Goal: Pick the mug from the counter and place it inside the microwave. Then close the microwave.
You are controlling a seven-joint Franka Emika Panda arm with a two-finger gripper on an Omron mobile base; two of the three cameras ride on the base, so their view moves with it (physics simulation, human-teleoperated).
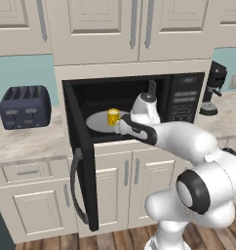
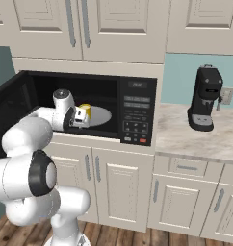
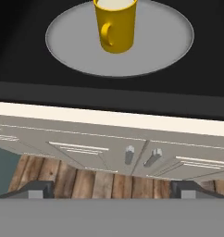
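We see cream wall cabinets above and cream base cabinets below the beige marbled counter, which runs to either side of the black built-in microwave. The microwave's door hangs swung wide open to the left, its curved handle upright on its outer face. The white Franka arm reaches from the near right toward the oven opening. On the far right of the counter stands the tall black coffee machine, and on the left sits the dark blue-grey toaster. Inside the microwave lies the round white plate, and on it the yellow mug stands upright, its handle turned toward the hand camera. The gripper sits just outside the oven's front edge, near the mug but apart from it; its two finger tips stand far apart at the bottom of the hand view, so the claw is wide and holds nothing.
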